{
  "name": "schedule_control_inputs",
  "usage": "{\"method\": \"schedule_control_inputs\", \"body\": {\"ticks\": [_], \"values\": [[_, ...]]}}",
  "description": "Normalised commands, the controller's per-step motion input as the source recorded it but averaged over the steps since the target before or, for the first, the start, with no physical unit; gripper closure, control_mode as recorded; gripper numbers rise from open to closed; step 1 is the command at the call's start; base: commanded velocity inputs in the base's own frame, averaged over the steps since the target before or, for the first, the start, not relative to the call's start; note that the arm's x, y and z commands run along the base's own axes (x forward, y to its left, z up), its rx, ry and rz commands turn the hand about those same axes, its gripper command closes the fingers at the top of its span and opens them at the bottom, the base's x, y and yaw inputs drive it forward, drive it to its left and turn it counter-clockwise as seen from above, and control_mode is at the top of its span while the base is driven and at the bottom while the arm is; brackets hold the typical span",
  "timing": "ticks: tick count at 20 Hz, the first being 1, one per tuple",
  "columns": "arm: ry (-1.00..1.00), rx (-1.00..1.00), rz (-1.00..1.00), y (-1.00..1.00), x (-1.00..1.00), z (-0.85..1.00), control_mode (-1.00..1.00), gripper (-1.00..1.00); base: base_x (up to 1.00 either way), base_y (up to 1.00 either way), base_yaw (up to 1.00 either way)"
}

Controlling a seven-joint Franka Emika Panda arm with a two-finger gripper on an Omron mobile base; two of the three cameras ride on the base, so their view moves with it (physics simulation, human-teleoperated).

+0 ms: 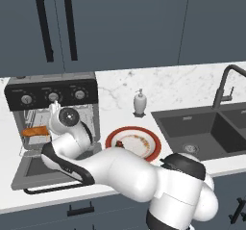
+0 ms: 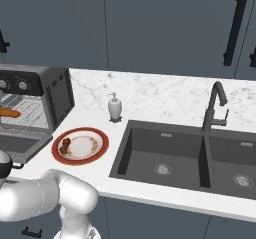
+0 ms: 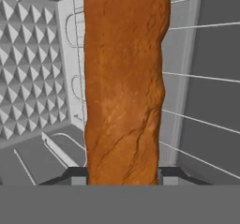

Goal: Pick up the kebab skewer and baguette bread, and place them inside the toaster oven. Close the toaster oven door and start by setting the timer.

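Note:
The baguette bread [image 3: 124, 87] runs lengthwise between my fingertips, with my gripper [image 3: 122, 177] shut on it. Seen from the left base, the baguette bread [image 1: 35, 131] lies level inside the toaster oven [image 1: 50, 85], over the wire rack, and my hand is reaching into the cavity. The toaster oven door [image 1: 29, 170] is dropped open and flat under my forearm. The kebab skewer [image 1: 120, 143] rests on the left part of a red-rimmed plate [image 1: 144, 130] just right of the oven. The right base view also shows the baguette bread [image 2: 9, 113], the kebab skewer [image 2: 65, 145] and the door [image 2: 20, 147].
A soap dispenser [image 1: 140, 102] stands against the marble wall behind the plate. A dark double sink [image 1: 202, 128] with a black faucet [image 1: 224, 85] lies to the right. Dark cabinets hang above the oven. Three silver knobs [image 1: 53, 96] line the oven's top panel.

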Motion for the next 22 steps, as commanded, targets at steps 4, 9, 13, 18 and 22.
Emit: {"method": "schedule_control_inputs", "body": {"ticks": [4,9,13,18,22], "values": [[-0.06,0.00,-0.05,-0.07,0.09,0.00,-1.00,1.00,0.00,0.00,0.00],[-0.06,0.00,-0.02,-0.10,0.08,-0.13,-1.00,1.00,0.00,0.00,0.00],[-0.04,0.00,-0.02,0.00,0.00,-0.14,-1.00,1.00,0.00,0.00,0.00],[0.00,0.00,-0.01,-0.07,0.19,-0.01,-1.00,1.00,0.00,0.00,0.00],[0.00,0.00,0.00,-0.04,-0.05,-0.07,-1.00,1.00,0.00,0.00,0.00]]}}
